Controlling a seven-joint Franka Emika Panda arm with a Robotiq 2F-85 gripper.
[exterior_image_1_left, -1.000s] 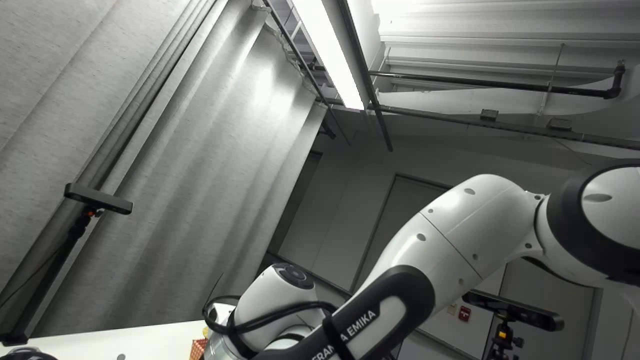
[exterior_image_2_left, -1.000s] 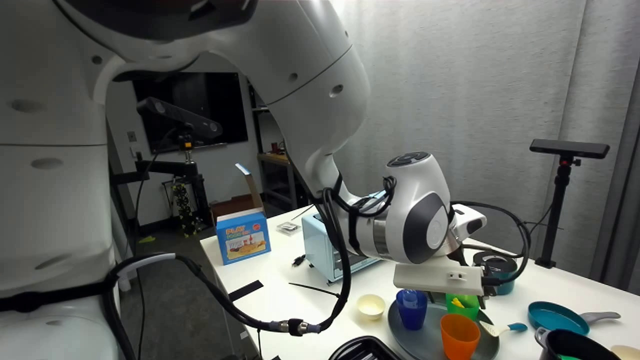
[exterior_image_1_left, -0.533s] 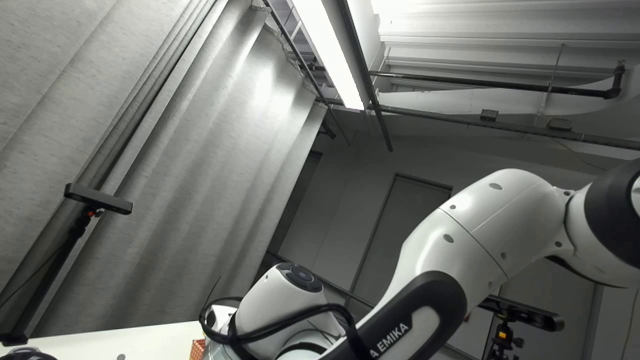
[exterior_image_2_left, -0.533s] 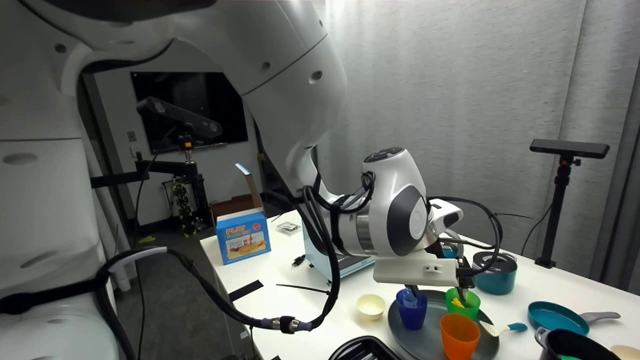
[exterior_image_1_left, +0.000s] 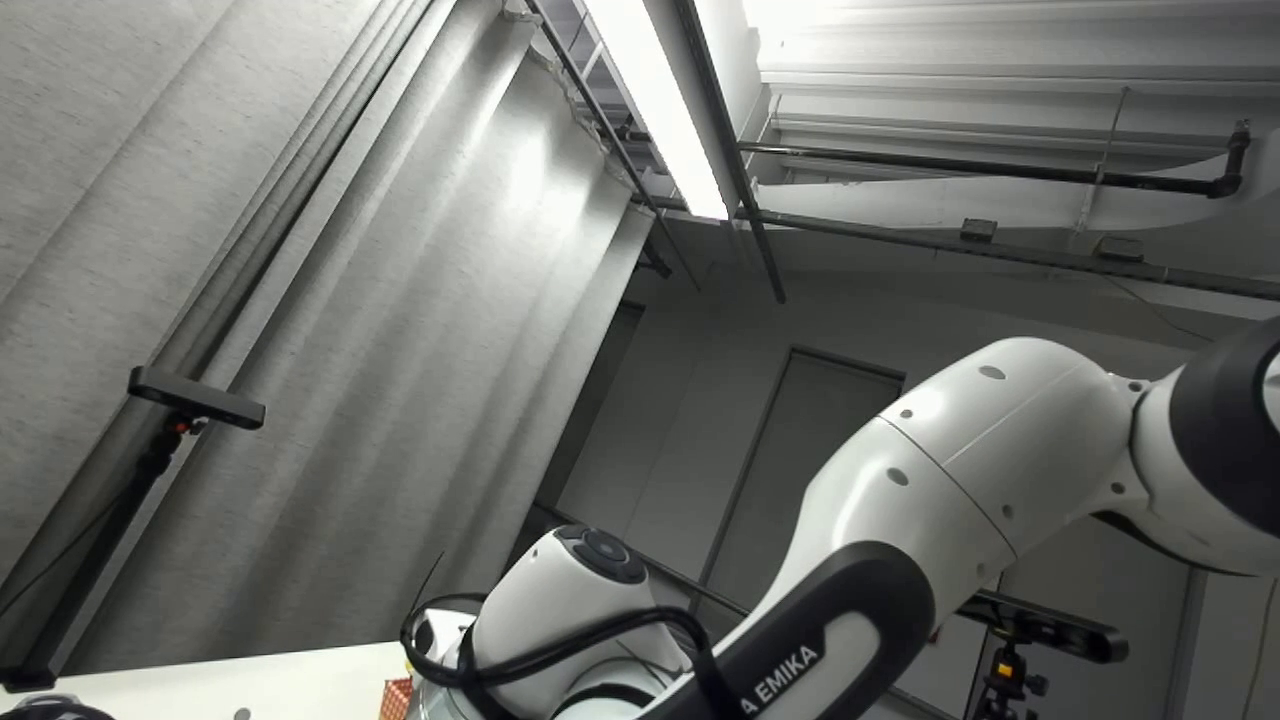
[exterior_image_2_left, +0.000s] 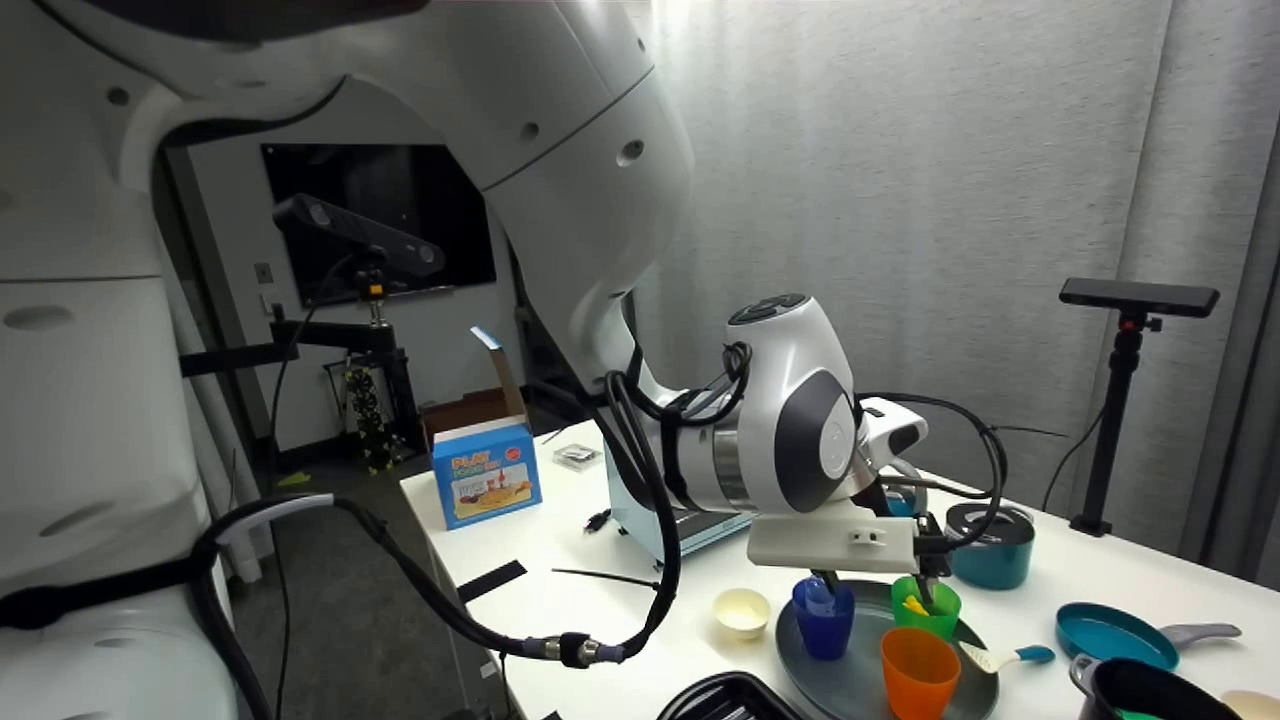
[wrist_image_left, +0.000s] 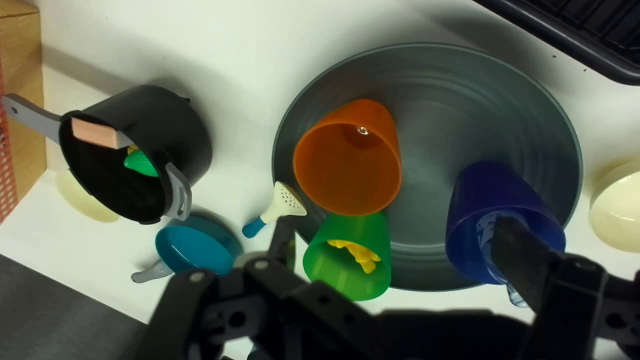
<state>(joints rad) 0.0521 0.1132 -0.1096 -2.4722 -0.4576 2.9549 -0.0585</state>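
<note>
My gripper (wrist_image_left: 395, 225) is open and empty, its fingers spread wide above the grey plate (wrist_image_left: 430, 135). A green cup (wrist_image_left: 345, 260) with yellow pieces inside stands between the fingers, nearer the left finger in the wrist view. A blue cup (wrist_image_left: 492, 200) holds a clear plastic item (wrist_image_left: 515, 295); the right finger overlaps it in the wrist view, and I cannot tell if they touch. An orange cup (wrist_image_left: 347, 165) stands on the plate beside the green one. In an exterior view the gripper (exterior_image_2_left: 877, 590) hangs over the blue cup (exterior_image_2_left: 823, 625) and green cup (exterior_image_2_left: 935, 615).
A white and blue slotted utensil (wrist_image_left: 272, 210) leans by the plate's rim. A black pot (wrist_image_left: 145, 145), a teal pan (wrist_image_left: 197, 245), a cream bowl (wrist_image_left: 620, 210) and a black tray (wrist_image_left: 590, 35) surround the plate. A light-blue toaster oven (exterior_image_2_left: 640, 500) and a blue box (exterior_image_2_left: 487, 475) stand farther off.
The arm and gripper moved left in an exterior view between one second and half a second ago, and have stayed almost still since. The cups and plate have not moved.
</note>
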